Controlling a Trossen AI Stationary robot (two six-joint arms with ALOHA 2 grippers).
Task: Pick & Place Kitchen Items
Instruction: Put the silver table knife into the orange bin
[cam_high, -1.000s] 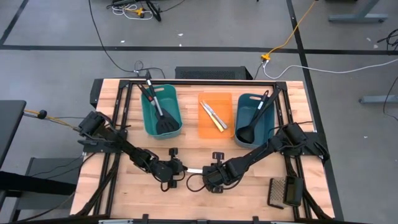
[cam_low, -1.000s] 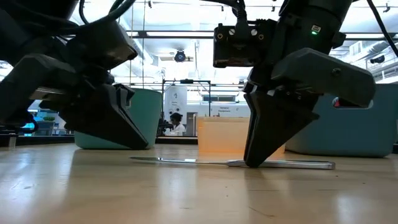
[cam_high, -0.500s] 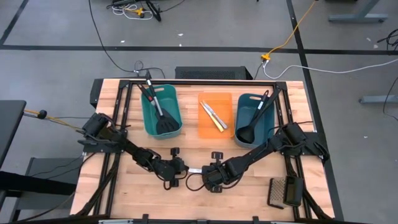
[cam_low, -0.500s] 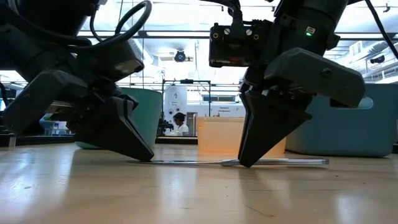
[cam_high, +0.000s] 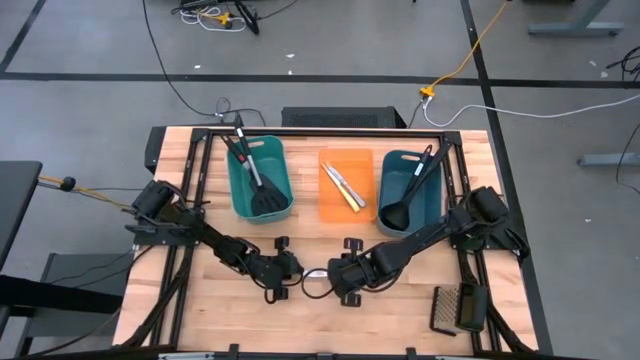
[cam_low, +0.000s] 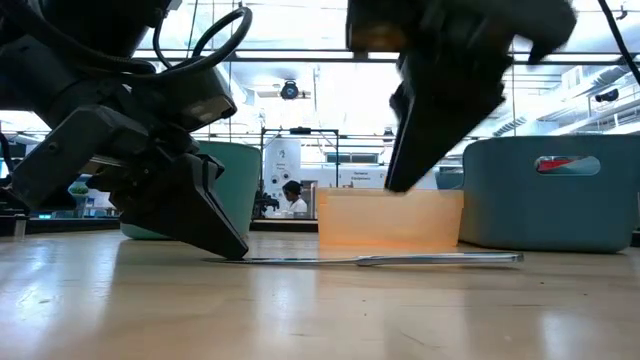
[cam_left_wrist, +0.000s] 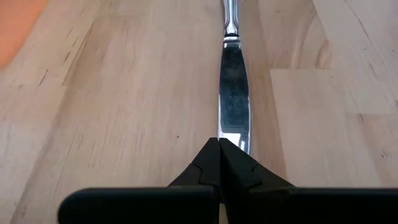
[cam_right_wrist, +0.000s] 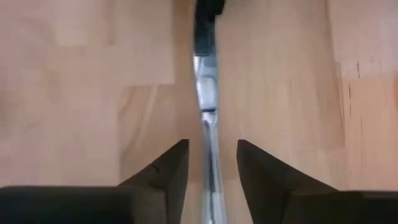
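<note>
Here the left gripper (cam_left_wrist: 219, 163) rests shut on the silver knife (cam_low: 385, 260) near its blade tip, which the fingers hide. The right gripper (cam_right_wrist: 211, 163) hangs above the handle, fingers spread, its top cut off in the low view.

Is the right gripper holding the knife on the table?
No, the right gripper has its fingers apart on either side of the knife, which lies flat on the table between them.
</note>
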